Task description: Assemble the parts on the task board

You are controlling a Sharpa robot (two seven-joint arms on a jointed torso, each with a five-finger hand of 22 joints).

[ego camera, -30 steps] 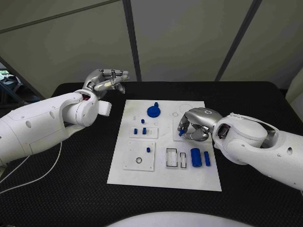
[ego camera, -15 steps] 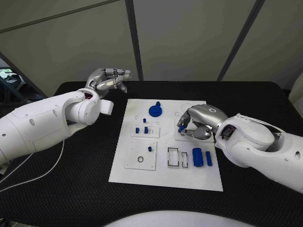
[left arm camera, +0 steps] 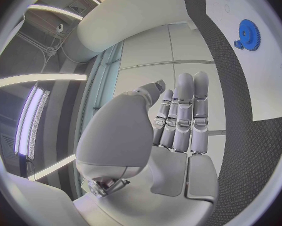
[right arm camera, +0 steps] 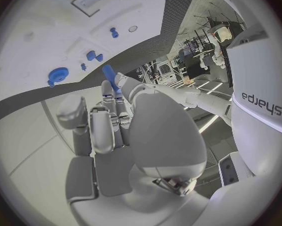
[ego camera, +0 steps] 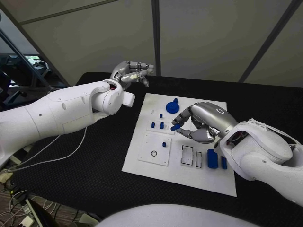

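Right hand pinches a small blue peg over the middle of the board, likely carrying it to a socket. Left hand hangs off the board's far-left corner, fingers curled on nothing, keeping clear. Gear sits at far end.

White board with thin black outlines of rectangles and a ring, on a black table of fine woven texture. Blue parts: gear, two short pegs, two small pegs, two long blocks, and a peg in the right hand. Both hands are silver, the left hand included; the arms are white. The wall panels are grey with dark seams.
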